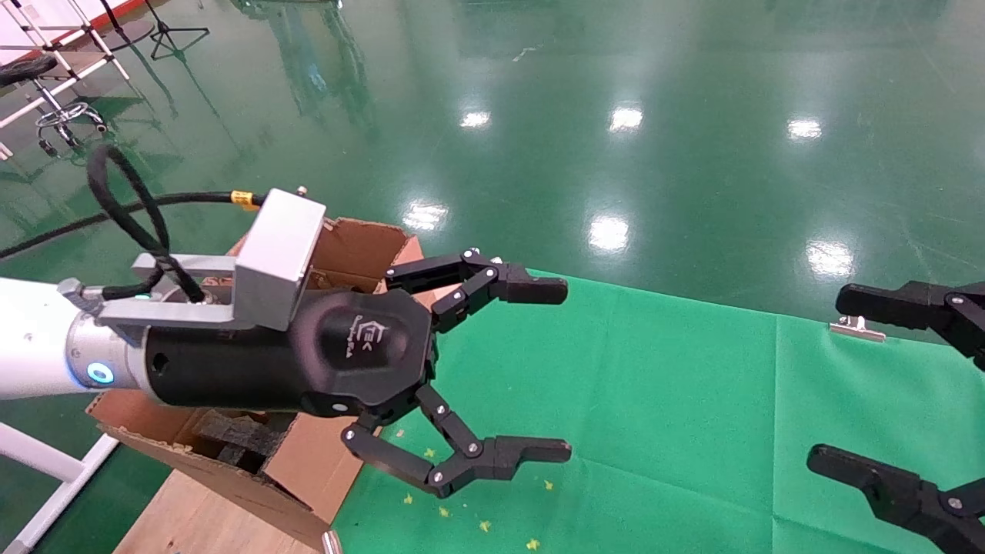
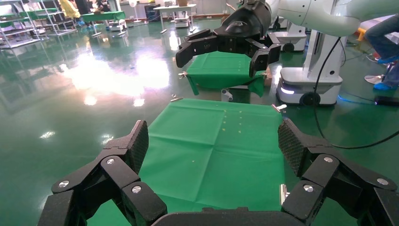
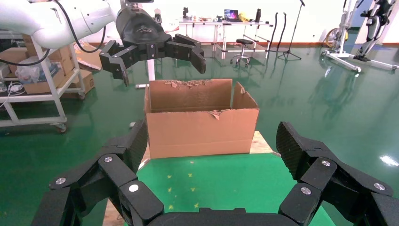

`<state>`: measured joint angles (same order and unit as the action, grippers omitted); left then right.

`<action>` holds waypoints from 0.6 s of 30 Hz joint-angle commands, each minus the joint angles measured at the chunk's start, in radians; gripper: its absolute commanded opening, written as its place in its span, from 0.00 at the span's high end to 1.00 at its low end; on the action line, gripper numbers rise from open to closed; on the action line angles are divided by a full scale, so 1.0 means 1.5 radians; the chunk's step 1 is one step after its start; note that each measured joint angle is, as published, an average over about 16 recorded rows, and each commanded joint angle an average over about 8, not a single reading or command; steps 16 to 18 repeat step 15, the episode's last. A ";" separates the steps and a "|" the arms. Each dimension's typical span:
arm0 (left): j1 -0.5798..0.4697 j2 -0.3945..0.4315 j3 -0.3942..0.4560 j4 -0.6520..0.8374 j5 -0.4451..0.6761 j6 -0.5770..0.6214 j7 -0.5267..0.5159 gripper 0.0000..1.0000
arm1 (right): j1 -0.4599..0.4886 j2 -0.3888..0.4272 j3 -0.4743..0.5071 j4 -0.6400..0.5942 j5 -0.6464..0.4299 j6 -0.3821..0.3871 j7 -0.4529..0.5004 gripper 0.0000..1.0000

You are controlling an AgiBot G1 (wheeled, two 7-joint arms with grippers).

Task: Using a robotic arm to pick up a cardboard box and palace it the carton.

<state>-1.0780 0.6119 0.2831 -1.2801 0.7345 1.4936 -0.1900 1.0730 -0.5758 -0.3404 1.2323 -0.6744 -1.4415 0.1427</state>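
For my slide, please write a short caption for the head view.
Left gripper hangs open and empty beside the flapped carton, above the green cloth; right gripper is open too.

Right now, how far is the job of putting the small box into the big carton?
Nothing shows as done: no small box is visible on the green cloth, and the carton shows only black foam inside. In hand: nothing. The left gripper hangs open and empty beside the carton; the right gripper is open too. Left: finding, picking and placing the box.
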 commanded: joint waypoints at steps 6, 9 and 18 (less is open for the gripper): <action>0.000 0.000 0.000 0.000 0.000 0.000 0.000 0.00 | 0.000 0.000 0.000 0.000 0.000 0.000 0.000 0.00; 0.000 0.000 0.000 0.000 0.000 0.000 0.000 0.00 | 0.000 0.000 0.000 0.000 0.000 0.000 0.000 0.00; 0.000 0.000 0.000 0.000 0.000 0.000 0.000 0.00 | 0.000 0.000 0.000 0.000 0.000 0.000 0.000 0.00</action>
